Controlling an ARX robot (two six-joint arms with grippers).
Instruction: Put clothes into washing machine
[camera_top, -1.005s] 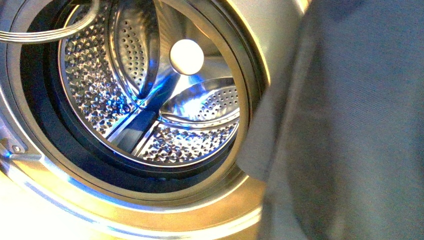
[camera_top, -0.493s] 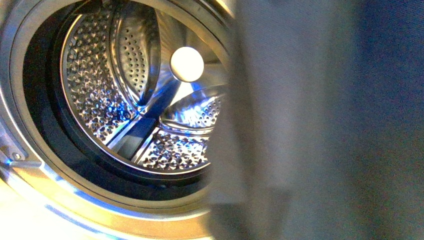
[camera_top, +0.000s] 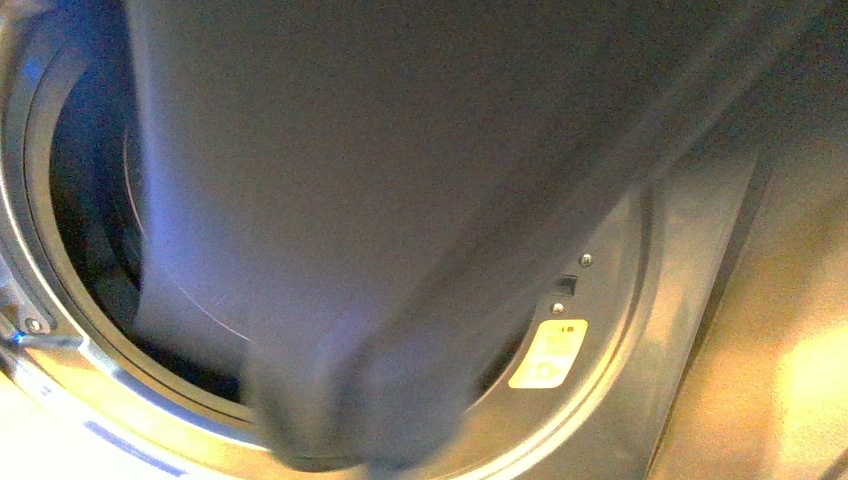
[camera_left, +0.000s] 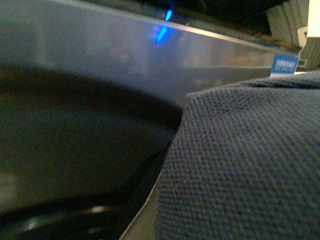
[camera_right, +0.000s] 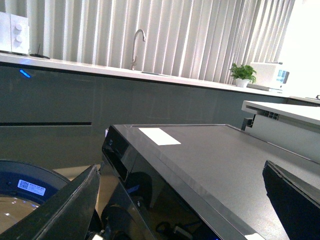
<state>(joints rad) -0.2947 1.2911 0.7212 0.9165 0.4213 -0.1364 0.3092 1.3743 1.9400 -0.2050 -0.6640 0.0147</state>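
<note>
You see the navy garment (camera_top: 350, 200) draped over the washing machine (camera_top: 620, 330) porthole, its hem at the lower rim. Your right gripper (camera_right: 180, 215) is spread wide and empty, facing a white counter (camera_right: 75, 65) and vertical blinds (camera_right: 200, 35). Fabric hides the left gripper, so you cannot tell its grip.

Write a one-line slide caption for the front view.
Dark garment hangs before the washing machine, covering most of its round opening; yellow sticker shows on the rim.

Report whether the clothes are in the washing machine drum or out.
Not fully in: the clothes hang blurred across the washing machine mouth, lower end draped over its front rim. How far in cannot be told.
</note>
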